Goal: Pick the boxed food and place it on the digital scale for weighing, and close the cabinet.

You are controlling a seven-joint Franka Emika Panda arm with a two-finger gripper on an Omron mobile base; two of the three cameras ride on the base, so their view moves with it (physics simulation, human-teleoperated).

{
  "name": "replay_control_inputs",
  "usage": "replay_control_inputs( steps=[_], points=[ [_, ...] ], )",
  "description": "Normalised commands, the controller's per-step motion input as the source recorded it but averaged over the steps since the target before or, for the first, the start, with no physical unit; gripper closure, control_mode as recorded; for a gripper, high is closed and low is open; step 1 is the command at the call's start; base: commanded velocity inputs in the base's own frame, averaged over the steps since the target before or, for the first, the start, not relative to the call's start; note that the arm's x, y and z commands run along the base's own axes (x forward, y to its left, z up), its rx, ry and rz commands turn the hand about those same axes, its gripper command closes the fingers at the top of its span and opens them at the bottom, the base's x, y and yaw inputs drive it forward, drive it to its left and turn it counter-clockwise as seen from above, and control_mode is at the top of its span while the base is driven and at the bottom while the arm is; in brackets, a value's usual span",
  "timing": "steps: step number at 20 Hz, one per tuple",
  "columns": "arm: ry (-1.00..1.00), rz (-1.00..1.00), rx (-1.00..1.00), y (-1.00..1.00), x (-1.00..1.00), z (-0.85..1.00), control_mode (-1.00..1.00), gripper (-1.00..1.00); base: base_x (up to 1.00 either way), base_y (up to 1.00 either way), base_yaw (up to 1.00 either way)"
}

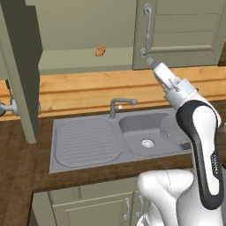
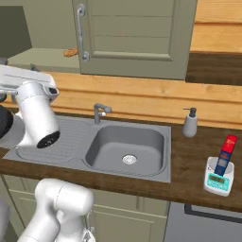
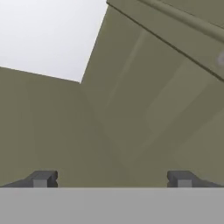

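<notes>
The boxed food (image 2: 226,152), blue with a red top, stands upright on the small white digital scale (image 2: 218,181) at the counter's right end. The wall cabinet (image 1: 185,31) has its right door shut, with a silver bar handle (image 1: 147,31). Its left door (image 1: 21,70) is swung out towards me, baring the shelf inside. My gripper (image 1: 148,60) is raised out in front of the cabinet, well away from that handle. In the hand view the gripper (image 3: 112,179) is open, its fingertips (image 3: 43,178) wide apart and holding nothing, facing grey-green cabinet panels.
A small orange-brown lump (image 1: 100,51) lies on the cabinet shelf. Below are a grey sink (image 1: 79,141) with a faucet (image 1: 117,106) and a soap dispenser (image 2: 190,123) on the wooden counter. Low cupboards (image 1: 92,207) run under the counter.
</notes>
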Motion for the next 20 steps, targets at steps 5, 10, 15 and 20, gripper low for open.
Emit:
replay_control_inputs(
  steps=[5,10,15,20],
  points=[
    [0.30,-0.26,0.01,0.58,-0.66,0.21,-1.00,-1.00,0.00,0.00,0.00],
    [0.01,-0.19,0.24,0.53,-0.78,-0.37,-1.00,-1.00,0.00,0.00,0.00],
    [-0.05,-0.07,0.44,0.13,-0.50,-0.69,-1.00,-1.00,0.00,0.00,0.00],
    [-0.04,0.00,0.22,0.07,-0.38,-0.61,-1.00,-1.00,0.00,0.00,0.00]
  ],
)
